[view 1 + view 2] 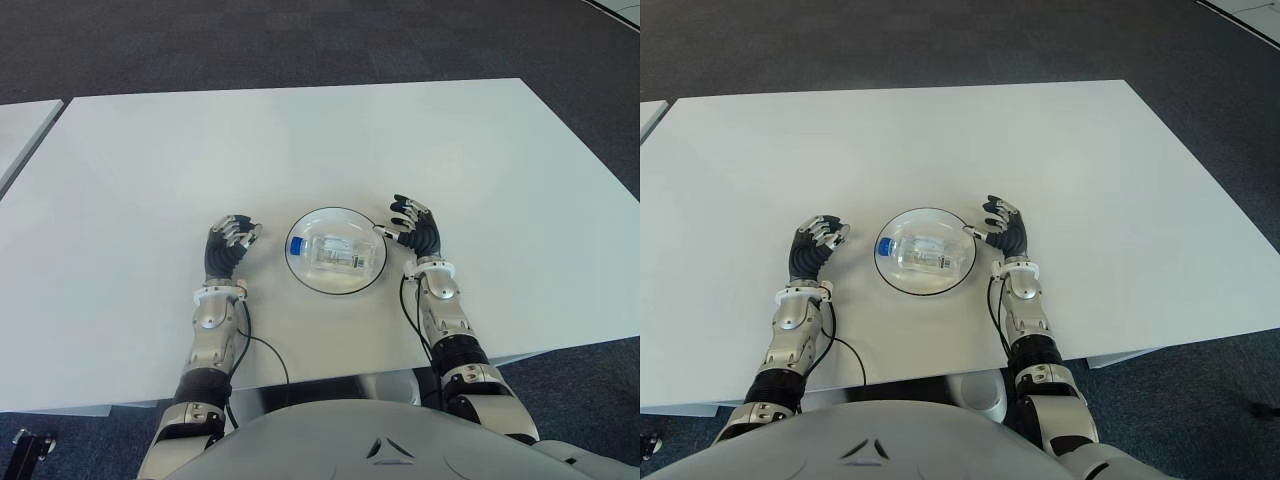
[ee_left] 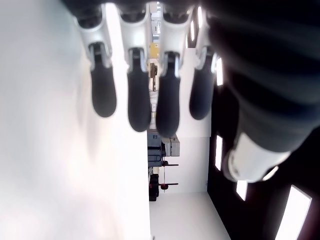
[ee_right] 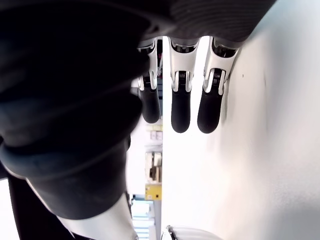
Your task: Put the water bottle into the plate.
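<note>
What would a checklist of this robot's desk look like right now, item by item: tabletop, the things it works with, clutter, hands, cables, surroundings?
Surface: white table, bare apart from the job's things and the arms.
Job's things: clear water bottle with a blue cap lies on its side inside the round plate; neither hand touches it.
Clutter: nothing seen.
Hands: left hand shows left of the plate, right hand right of it by the rim; both hold nothing, fingers relaxed.
Cables: thin black cable runs from the left forearm over the table's near edge; another loops along the right forearm.
Surroundings: dark carpet floor; a second white table's corner at far left.
</note>
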Available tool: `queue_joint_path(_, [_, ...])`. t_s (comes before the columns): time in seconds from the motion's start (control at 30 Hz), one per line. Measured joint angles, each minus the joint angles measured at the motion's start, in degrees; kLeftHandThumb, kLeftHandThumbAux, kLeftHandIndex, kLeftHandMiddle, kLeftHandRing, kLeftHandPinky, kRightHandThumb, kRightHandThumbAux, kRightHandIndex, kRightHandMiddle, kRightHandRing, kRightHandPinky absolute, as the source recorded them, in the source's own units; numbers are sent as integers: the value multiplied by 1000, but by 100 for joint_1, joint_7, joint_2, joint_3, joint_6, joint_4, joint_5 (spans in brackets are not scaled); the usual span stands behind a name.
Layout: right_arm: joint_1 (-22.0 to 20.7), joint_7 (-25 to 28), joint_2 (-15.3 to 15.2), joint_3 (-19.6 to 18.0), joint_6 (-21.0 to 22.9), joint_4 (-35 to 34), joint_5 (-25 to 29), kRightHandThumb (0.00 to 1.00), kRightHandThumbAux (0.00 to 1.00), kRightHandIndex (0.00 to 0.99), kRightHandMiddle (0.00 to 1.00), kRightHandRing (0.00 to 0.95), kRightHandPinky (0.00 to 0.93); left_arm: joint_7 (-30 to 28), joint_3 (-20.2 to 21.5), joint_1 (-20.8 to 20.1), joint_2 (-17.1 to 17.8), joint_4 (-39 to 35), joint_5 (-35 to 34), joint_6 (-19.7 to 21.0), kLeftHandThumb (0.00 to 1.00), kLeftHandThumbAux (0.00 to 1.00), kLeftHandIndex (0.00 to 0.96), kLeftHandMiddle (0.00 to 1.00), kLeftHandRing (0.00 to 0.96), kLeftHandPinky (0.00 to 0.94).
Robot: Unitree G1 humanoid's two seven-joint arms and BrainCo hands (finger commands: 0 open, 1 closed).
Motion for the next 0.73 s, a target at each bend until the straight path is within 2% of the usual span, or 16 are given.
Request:
queue_joint_path(0.1, [-5,40,4,-12,-1,18,5,255,998,391,437,453,462,0,-2,-1,1,0,0,0,707,717,433,499,470,462])
queue_joint_path(0.3, [19,63,13,-24,-1,12,8,298,998,393,440,455,470,0,-3,-7,2,-1,1,0,707,717,433,506,476,467])
queue_joint_path(0.73, [37,35,86,-25,0,-35,4,304,998,396,441,463,473,0,-3,-13,7,0,8,-1,708,716,433,522,490,473])
